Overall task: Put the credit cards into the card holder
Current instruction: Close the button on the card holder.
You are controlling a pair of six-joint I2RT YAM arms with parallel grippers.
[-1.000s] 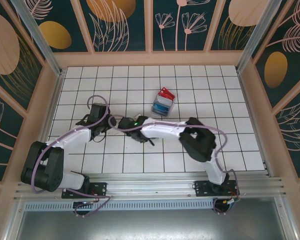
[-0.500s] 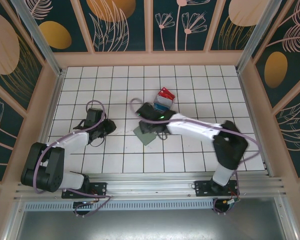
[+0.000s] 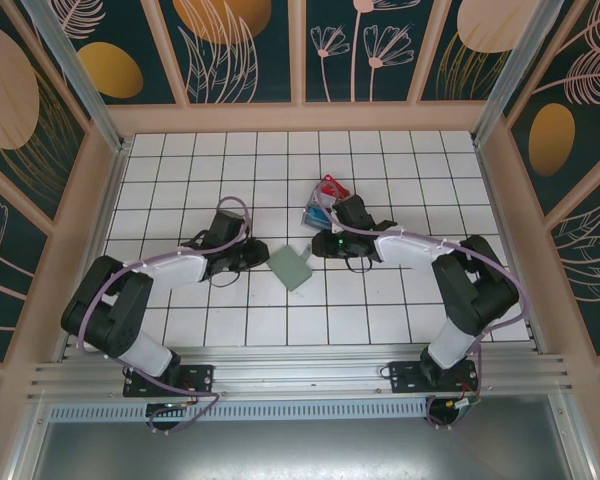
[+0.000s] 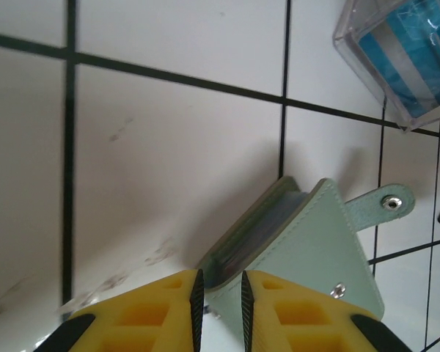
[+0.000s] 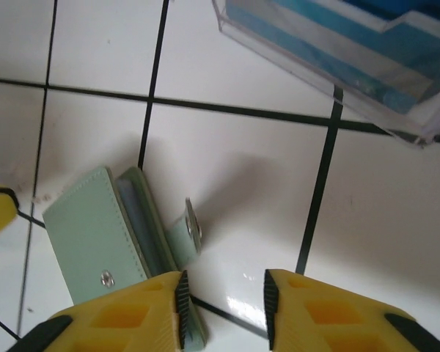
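The grey-green card holder (image 3: pixel 291 268) lies on the white tiles between the two grippers, its flap slightly ajar and its snap tab (image 4: pixel 385 204) sticking out. My left gripper (image 3: pixel 258 258) is at its left corner. In the left wrist view that corner of the card holder (image 4: pixel 308 249) shows between the narrow yellow jaws of the left gripper (image 4: pixel 220 282). My right gripper (image 3: pixel 318 246) stands open just right of the card holder (image 5: pixel 88 220). Bare tile shows between the right gripper (image 5: pixel 224 286) jaws. Blue credit cards (image 5: pixel 337 44) and red ones (image 3: pixel 332 186) stand in a clear tray (image 5: pixel 315 77).
The clear tray (image 3: pixel 315 213) stands just behind the right gripper, about one tile from the card holder. Wooden walls (image 3: pixel 300 118) enclose the tiled floor on three sides. Open tiles stretch to the left, right and front.
The right gripper has left the card holder and moved right, toward the tray. The left gripper has moved right up to the card holder's corner. The card holder now lies uncovered.
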